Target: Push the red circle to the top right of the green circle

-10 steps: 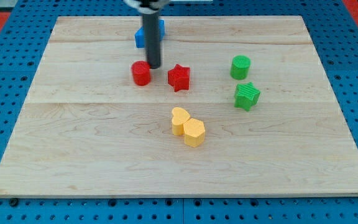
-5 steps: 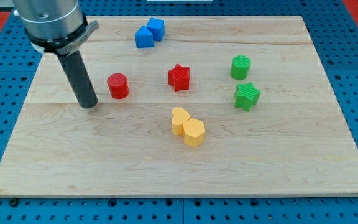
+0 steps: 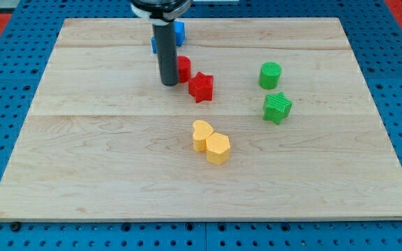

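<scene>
The red circle [image 3: 183,68] sits just left of and above the red star [image 3: 201,87], partly hidden behind my rod. My tip [image 3: 169,83] rests on the board against the red circle's left side. The green circle [image 3: 270,74] stands well to the view's right, with the green star [image 3: 277,107] just below it.
Two blue blocks [image 3: 178,31] lie at the view's top, mostly behind my rod. A yellow heart [image 3: 201,134] and a yellow hexagon [image 3: 218,148] touch each other near the board's middle. The wooden board [image 3: 82,174] lies on a blue pegboard.
My tip swung from the left of the board back to the right, and the red circle has slid right and up, close to the red star.
</scene>
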Robot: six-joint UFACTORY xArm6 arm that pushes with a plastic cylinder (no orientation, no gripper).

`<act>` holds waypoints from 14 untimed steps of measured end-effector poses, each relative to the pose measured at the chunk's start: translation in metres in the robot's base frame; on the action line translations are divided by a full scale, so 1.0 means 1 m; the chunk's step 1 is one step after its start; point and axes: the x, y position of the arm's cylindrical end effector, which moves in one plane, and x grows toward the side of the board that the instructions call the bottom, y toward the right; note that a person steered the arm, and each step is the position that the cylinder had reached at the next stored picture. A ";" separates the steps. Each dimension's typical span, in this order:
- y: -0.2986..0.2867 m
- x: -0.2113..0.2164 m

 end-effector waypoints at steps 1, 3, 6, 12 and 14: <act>0.004 -0.022; -0.018 -0.030; 0.066 -0.054; 0.089 -0.066; 0.122 -0.065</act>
